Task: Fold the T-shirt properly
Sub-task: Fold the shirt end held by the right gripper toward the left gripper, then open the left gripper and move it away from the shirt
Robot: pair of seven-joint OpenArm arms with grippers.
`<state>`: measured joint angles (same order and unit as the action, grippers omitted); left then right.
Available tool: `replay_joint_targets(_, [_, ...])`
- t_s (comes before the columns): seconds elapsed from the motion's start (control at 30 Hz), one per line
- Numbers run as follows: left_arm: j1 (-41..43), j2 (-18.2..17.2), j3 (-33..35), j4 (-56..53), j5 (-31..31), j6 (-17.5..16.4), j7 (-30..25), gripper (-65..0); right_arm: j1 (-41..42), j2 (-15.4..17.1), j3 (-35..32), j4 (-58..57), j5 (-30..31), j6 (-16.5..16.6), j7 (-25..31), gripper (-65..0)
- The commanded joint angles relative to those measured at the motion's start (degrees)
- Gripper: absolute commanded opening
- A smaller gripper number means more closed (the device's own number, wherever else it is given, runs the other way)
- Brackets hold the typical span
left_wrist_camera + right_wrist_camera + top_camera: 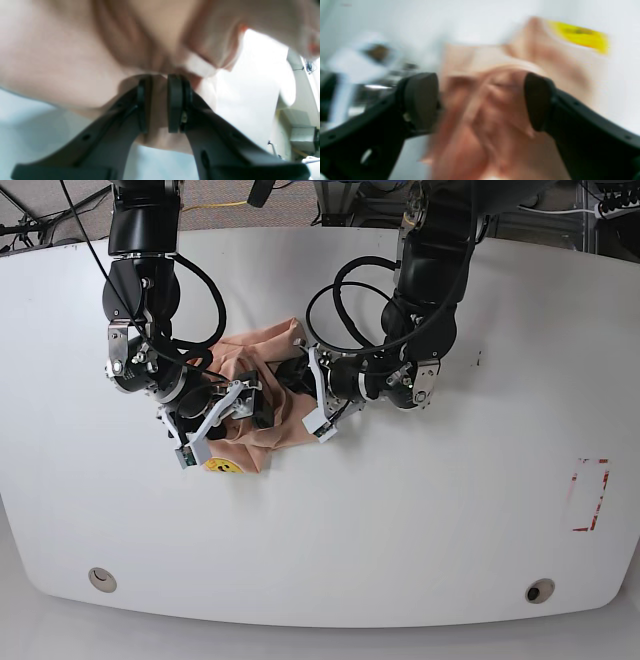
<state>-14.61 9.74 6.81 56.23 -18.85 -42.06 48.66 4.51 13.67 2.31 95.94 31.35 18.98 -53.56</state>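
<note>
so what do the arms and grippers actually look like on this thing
Both arms are bulky glossy black segments with loose black cables looping alongside. The left gripper has dark grey-black fingers with small round holes along them, ending in flat rectangular pads. The right gripper has matching black fingers with rounded pads. In the base view, white bracket pieces sit by each wrist.

In the base view the shirt (262, 405) is bunched on the table (420, 520), left of centre, between the two grippers. The right gripper (235, 408) is placed over the shirt's left part, with the patch (222, 467) just below it at the shirt's near edge; the left gripper (300, 380) is set against the shirt's right side. A marked rectangle (588, 494) is found far to the right, well apart from the shirt, and two round fittings (101, 579) are set near the table's front edge.
</note>
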Motion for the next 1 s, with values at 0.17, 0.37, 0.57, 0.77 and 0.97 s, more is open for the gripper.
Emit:
replay_joint_targets(0.17, [1.03, -0.9, 0.36, -1.41, 3.16, 2.06, 8.96, -38.2, 1.24, 1.76, -9.82, 7.14, -6.61, 3.39, 1.3, -8.9])
replay_joint_targets(0.37, [0.94, -0.99, 0.36, -1.41, 2.81, 2.06, 6.24, -37.2, 1.16, 0.53, -10.26, 9.69, -4.85, 6.12, 1.3, -9.4])
replay_joint_targets(0.57, [0.94, -2.48, 0.36, 0.17, -2.29, 2.06, 4.92, -37.6, 1.33, -0.97, 1.17, 9.42, 1.39, 6.12, 1.47, -9.5])
replay_joint_targets(0.77, [1.38, -5.74, 0.36, 6.23, -12.93, 2.06, 3.86, -37.6, 1.86, -0.97, 9.69, 7.66, 1.92, 6.56, 1.47, -9.5])
replay_joint_targets(0.97, [2.7, -9.61, 0.36, 11.33, -22.69, 2.06, 3.78, -37.6, -0.16, 1.14, 9.52, 7.58, 1.83, 8.75, -0.11, -9.5])
